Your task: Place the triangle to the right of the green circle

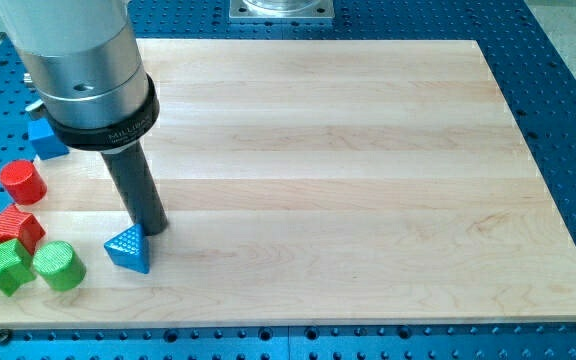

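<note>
A blue triangle [129, 248] lies on the wooden board near the view's bottom left. A green circle, a short cylinder [59, 265], stands just to the triangle's left with a small gap between them. My tip [153, 228] rests on the board right at the triangle's upper right corner, touching or nearly touching it. The dark rod rises from there up and to the left into the silver arm body.
A green star [3, 265] lies left of the green circle. A red star [15, 228] and a red cylinder [22, 182] sit above it at the board's left edge. A blue block [46, 136] is partly hidden behind the arm. The board [368, 180] rests on a blue perforated table.
</note>
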